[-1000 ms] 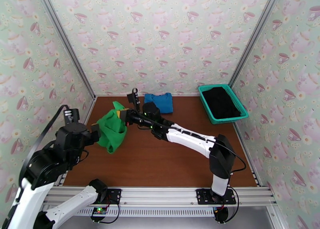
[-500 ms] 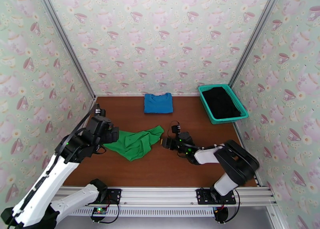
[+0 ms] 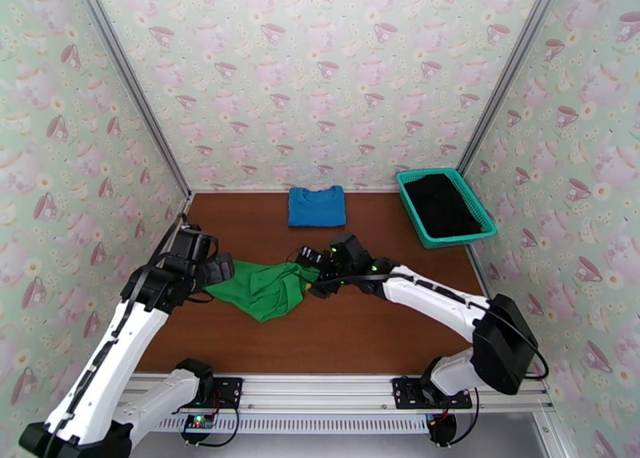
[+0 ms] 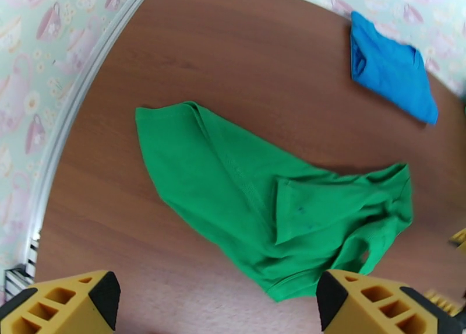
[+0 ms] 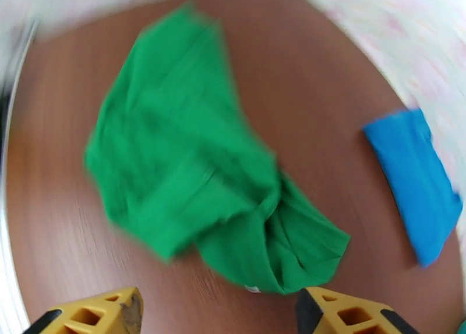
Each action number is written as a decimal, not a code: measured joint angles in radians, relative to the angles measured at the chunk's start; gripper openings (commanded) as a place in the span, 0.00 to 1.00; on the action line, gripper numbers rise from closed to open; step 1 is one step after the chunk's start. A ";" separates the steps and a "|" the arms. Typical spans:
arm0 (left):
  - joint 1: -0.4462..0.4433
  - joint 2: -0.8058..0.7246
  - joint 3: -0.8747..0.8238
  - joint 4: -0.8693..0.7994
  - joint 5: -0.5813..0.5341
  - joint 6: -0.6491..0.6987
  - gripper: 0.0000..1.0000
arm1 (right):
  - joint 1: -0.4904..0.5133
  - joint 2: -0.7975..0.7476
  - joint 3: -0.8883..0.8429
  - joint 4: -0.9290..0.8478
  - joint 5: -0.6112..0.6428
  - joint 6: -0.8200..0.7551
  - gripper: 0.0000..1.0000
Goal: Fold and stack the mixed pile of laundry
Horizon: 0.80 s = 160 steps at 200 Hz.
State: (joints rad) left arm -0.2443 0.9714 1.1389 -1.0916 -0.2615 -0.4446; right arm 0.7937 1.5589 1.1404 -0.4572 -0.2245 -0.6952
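Nearest you, the front strip of the brown worktop lies bare. A little further in, here's your action: the green shirt lies crumpled on the wood, left of centre and closer to the left edge than the right. Your left gripper sits just beside the shirt's left end, jaws spread wide and holding nothing. From the left wrist camera its two yellow fingers stand far apart, with the shirt lying beyond them on the wood. Your right gripper is at the shirt's right end, and it's released too. The right wrist view is blurred, yet you can see its fingers set well apart, with the green cloth lying past them, not pinched. Further back, the blue shirt rests folded into a neat rectangle at the far edge, about midway along. And in the far right corner, the black garment is heaped inside the teal basket.
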 measured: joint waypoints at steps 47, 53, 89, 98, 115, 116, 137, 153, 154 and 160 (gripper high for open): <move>0.072 -0.001 -0.024 0.059 0.090 0.006 0.95 | 0.028 0.233 0.299 -0.230 -0.064 -0.391 0.72; 0.081 -0.001 -0.034 0.064 0.099 0.007 0.94 | 0.035 0.253 0.319 -0.247 -0.072 -0.420 0.71; 0.125 -0.001 -0.068 0.078 0.143 0.008 0.94 | 0.064 0.346 0.372 -0.306 -0.113 -0.496 0.71; 0.130 -0.001 -0.070 0.084 0.147 0.010 0.94 | 0.066 0.368 0.381 -0.312 -0.118 -0.499 0.71; 0.135 -0.001 -0.071 0.095 0.154 0.011 0.94 | 0.068 0.408 0.398 -0.314 -0.121 -0.499 0.73; 0.136 -0.001 -0.071 0.095 0.154 0.012 0.93 | 0.068 0.409 0.399 -0.314 -0.121 -0.499 0.73; 0.139 -0.001 -0.074 0.102 0.162 0.018 0.93 | 0.068 0.430 0.404 -0.304 -0.119 -0.495 0.75; 0.139 -0.001 -0.079 0.106 0.167 0.019 0.93 | 0.067 0.431 0.409 -0.295 -0.114 -0.494 0.76; 0.139 -0.001 -0.080 0.106 0.168 0.019 0.93 | 0.067 0.431 0.410 -0.295 -0.113 -0.494 0.76; 0.139 -0.001 -0.083 0.107 0.169 0.019 0.93 | 0.067 0.431 0.413 -0.288 -0.110 -0.489 0.84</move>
State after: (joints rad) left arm -0.1051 0.9707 1.0561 -0.9848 -0.0921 -0.4259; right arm 0.8608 1.9900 1.5536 -0.7452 -0.3347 -1.1843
